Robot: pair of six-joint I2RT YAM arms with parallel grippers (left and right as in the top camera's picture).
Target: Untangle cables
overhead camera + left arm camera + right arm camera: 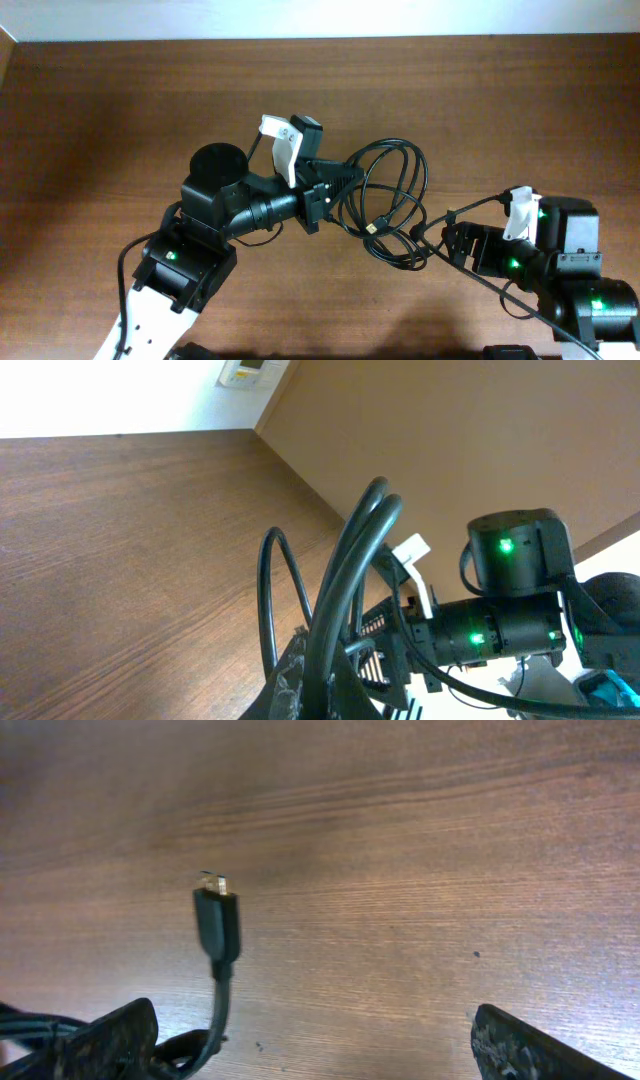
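The black cables point(392, 196) hang in overlapping loops from my left gripper above the wooden table at the middle. A plug with a metal tip point(375, 225) lies inside the loops. My left gripper point(338, 190) is shut on the left side of the loops; in the left wrist view two strands point(352, 565) rise from between its jaws point(325, 695). My right gripper point(448, 238) is open at the right edge of the loops. In the right wrist view its jaws point(320, 1050) are wide apart, and a plug end point(217, 920) with its cord stands beside the left finger, not clamped.
The wooden table point(120, 110) runs to a white wall at the back. My right arm point(500, 625) with green lights shows in the left wrist view. A thin cord point(510, 300) trails over the right arm's base.
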